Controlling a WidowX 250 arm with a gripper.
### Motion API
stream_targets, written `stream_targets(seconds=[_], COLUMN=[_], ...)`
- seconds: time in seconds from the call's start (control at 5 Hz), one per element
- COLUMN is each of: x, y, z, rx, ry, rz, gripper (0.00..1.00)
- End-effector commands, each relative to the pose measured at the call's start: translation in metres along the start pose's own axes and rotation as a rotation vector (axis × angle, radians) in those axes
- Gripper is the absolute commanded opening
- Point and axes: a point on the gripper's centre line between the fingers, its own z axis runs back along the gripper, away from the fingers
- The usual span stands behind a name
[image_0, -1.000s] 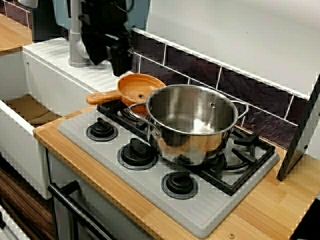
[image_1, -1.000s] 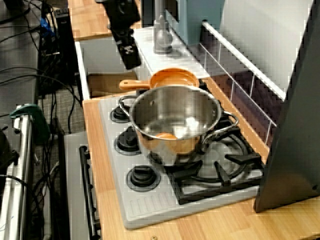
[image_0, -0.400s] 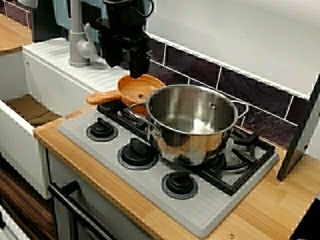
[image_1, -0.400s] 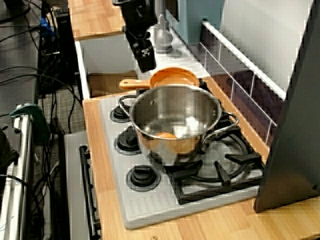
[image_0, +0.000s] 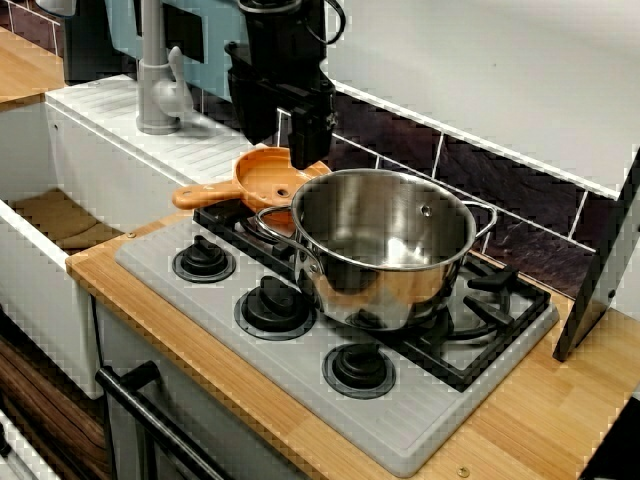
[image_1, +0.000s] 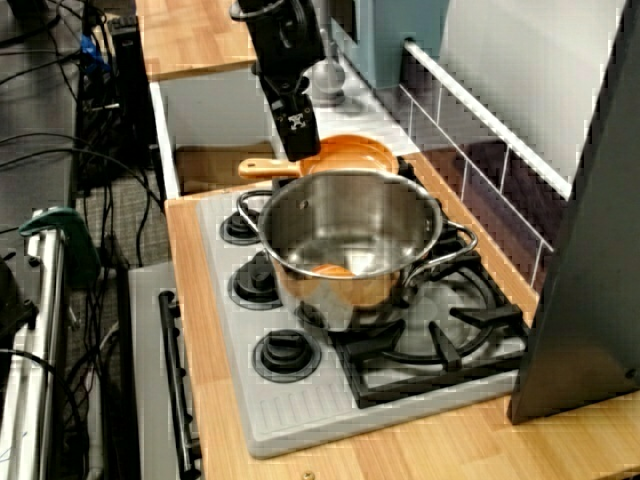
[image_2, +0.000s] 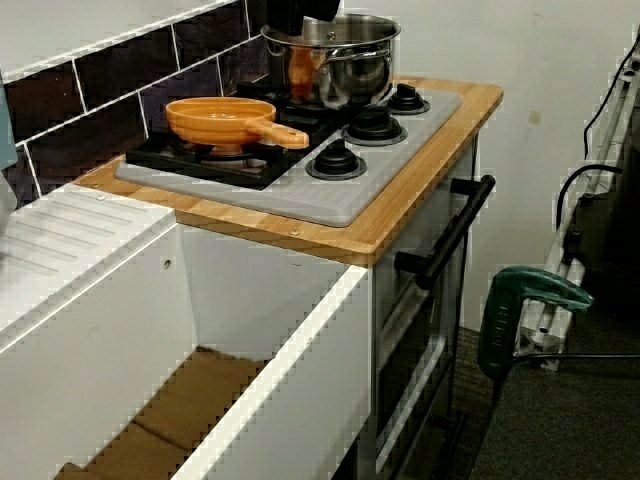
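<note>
The jaws hang pointing down from the black arm (image_0: 280, 80), just over the orange pan (image_0: 266, 180). They hold nothing. They stand wide apart. In the view from the front of the stove their tips sit over the far right part of the pan's rim, close to the steel pot (image_0: 385, 250). In the view along the bench they sit over the near side of the pan, where its handle (image_1: 262, 168) begins. In the view from the sink end the arm is cut off by the top edge, and the pan (image_2: 220, 115) lies with nothing touching it. The pan rests on the black grate (image_0: 232, 218) over the back left burner, with its handle pointing out towards the sink (image_0: 50, 160). The pot stands just beside it on the next grate, upright and open, and its shiny wall reflects some orange. Both grates belong to a grey stove top (image_0: 190, 295) with three black knobs along its front edge. The stove top is set into the wooden bench (image_0: 540, 420). A grey tap (image_0: 155, 80) stands behind the sink, and dark tiles (image_0: 500, 190) run along the wall. A black oven handle (image_0: 140, 385) shows below the bench.
</note>
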Motion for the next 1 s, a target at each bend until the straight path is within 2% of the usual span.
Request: stream_targets(seconds=[0.0,0.2,0.8], x=[0.011,0.014,0.023], y=[-0.011,-0.010,0.033], z=[0.005,0.001,-0.011], rx=[0.003,0.009,0.024], ry=[-0.055,-0.057,-0.058], rz=[-0.002,0.006,0.105], gripper=[1.00,1.00,1.00])
